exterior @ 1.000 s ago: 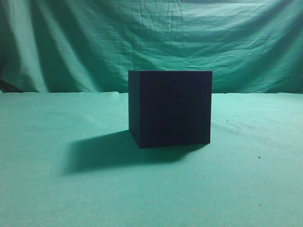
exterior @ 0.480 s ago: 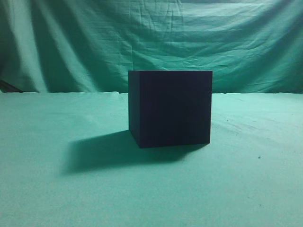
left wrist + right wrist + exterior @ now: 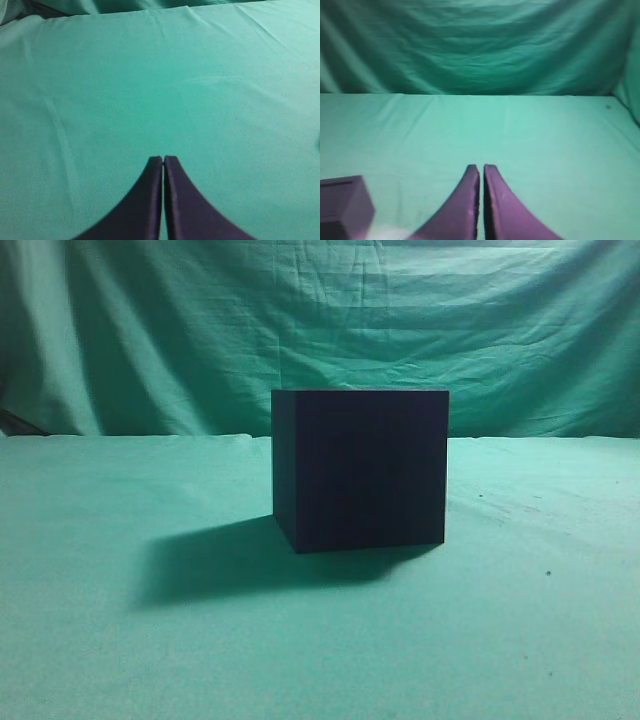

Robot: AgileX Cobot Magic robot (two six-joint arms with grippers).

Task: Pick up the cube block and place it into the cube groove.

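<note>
The cube groove [image 3: 360, 470], a large dark navy-black box, stands on the green cloth in the middle of the exterior view. The same box shows also at the bottom left edge of the right wrist view, partly cut off. My right gripper [image 3: 481, 168] is shut and empty above the cloth, to the right of the box and apart from it. My left gripper [image 3: 163, 159] is shut and empty over bare cloth. Neither arm shows in the exterior view.
Green cloth [image 3: 120, 640] covers the table and hangs as a backdrop [image 3: 200, 330] behind it. The box casts a shadow [image 3: 210, 560] to its left. The table's far edge [image 3: 520, 95] meets the backdrop in the right wrist view.
</note>
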